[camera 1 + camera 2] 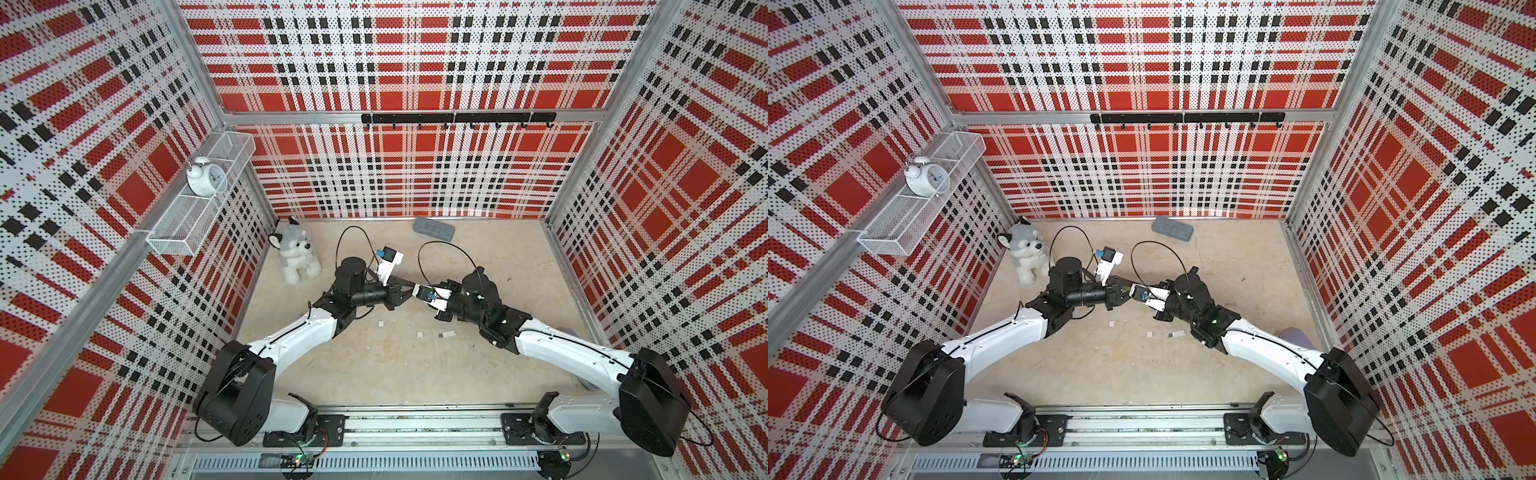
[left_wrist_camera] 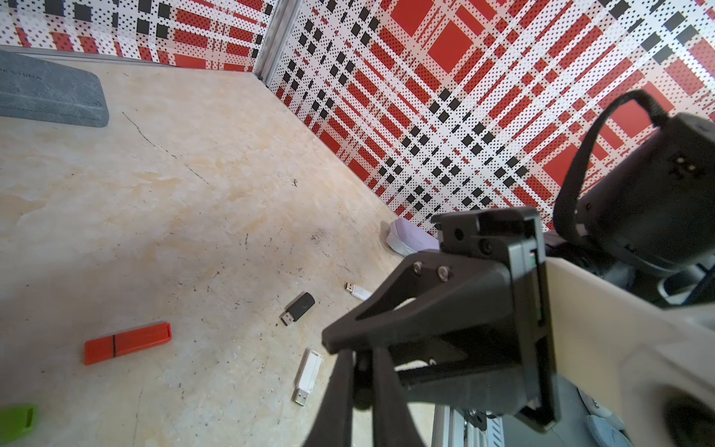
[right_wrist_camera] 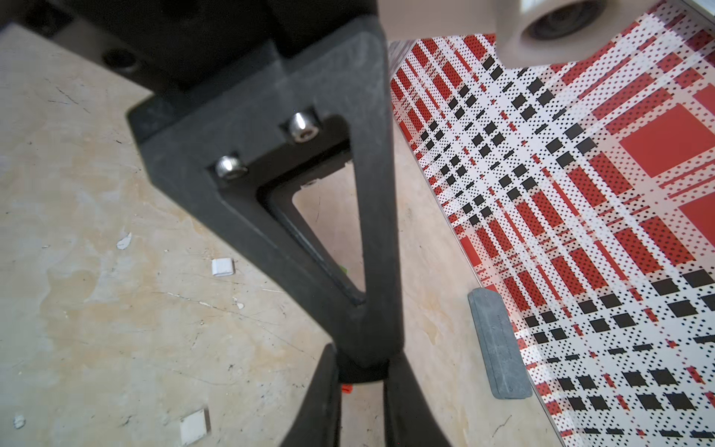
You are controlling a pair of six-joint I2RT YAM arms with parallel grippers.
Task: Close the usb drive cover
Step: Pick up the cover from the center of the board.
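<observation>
My two grippers meet tip to tip above the middle of the table, crossed at right angles. In the left wrist view, my left gripper (image 2: 363,356) is shut on a small black usb drive (image 2: 363,391), most of it hidden by the fingers. From the right wrist view, the same black piece (image 3: 361,373) fills the narrow gap of my right gripper (image 3: 363,358), touching both fingers. I cannot tell the cover from the drive's body. In a top view, the left gripper (image 1: 405,289) points at the right wrist camera, which hides the right fingertips.
Loose on the table lie an orange capped drive (image 2: 127,343), a black uncapped drive (image 2: 298,309), a white uncapped drive (image 2: 308,373) and white caps (image 3: 223,267). A grey case (image 1: 432,228) rests by the back wall. A plush husky (image 1: 295,257) sits at back left.
</observation>
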